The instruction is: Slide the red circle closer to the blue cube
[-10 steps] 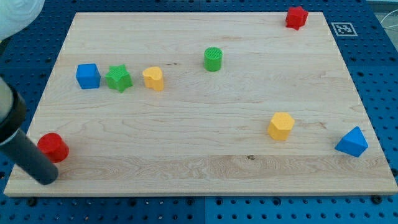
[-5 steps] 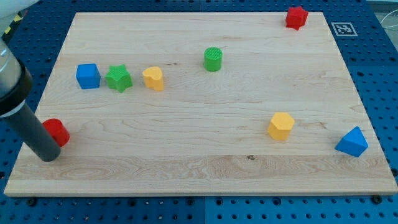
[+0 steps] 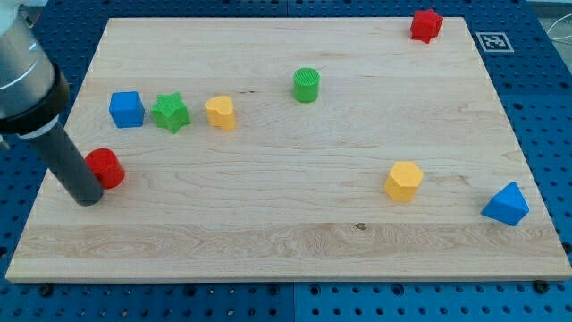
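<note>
Red circle (image 3: 106, 167) against my tip (image 3: 88, 199) — wooden board (image 3: 295, 233); no hand, only rod.

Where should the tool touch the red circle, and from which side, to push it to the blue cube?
Press the red circle's lower side wall, coming from the view's bottom: the blue cube lies above it. My tip sits at its lower left, touching.

The picture is bright and the light is soft and even. It seems to come from above. The wooden desk (image 3: 295, 233) has no shiny glare. Each block has only a small, faint shadow under it. The blocks look sharp. The big dark rod (image 3: 54, 134) looks a little blurry.
</note>
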